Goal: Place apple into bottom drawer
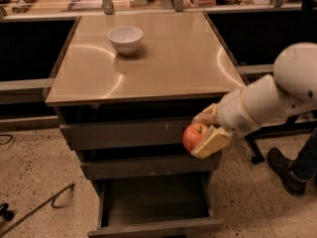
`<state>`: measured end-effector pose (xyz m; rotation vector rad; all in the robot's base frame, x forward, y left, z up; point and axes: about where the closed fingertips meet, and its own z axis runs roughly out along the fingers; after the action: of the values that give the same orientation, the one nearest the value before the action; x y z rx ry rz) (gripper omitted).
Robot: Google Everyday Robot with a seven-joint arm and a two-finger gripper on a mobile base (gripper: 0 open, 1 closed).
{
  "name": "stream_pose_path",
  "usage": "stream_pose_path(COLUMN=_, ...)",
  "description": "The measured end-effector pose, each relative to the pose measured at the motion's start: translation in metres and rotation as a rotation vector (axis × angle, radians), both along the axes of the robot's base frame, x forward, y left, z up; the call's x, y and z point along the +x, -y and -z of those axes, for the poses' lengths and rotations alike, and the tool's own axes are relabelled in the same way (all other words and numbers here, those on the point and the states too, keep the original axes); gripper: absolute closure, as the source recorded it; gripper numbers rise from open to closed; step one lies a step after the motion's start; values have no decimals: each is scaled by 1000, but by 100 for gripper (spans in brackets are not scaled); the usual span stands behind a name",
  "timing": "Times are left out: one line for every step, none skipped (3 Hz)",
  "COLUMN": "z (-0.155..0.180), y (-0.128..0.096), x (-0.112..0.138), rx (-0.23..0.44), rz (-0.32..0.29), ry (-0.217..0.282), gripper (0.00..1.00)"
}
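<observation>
My gripper (204,134) is shut on the red-orange apple (193,136) and holds it in front of the cabinet's right side, level with the top drawer front and above the open bottom drawer (153,207). The bottom drawer is pulled out toward me and its dark inside shows nothing in it. The white arm comes in from the right. The cream fingers (213,142) clamp the apple from above and below.
A white bowl (125,38) stands on the tan cabinet top (168,63) at the back left. A person's shoe (285,170) and a dark table leg are on the floor at right. A thin cable (37,207) lies on the floor at left.
</observation>
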<state>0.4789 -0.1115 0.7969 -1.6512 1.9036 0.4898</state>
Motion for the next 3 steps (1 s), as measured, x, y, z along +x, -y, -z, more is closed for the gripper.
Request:
stream_pose_path(z=113, y=10, x=-48, rx=17, rz=-8, ry=-155, gripper=100)
stream_pose_path(z=156, y=5, x=-82, rx=22, rz=-35, ry=-256, gripper=100)
stream_pose_path(z=160, y=5, x=-81, rx=14, rz=-31, ry=-258, gripper=100)
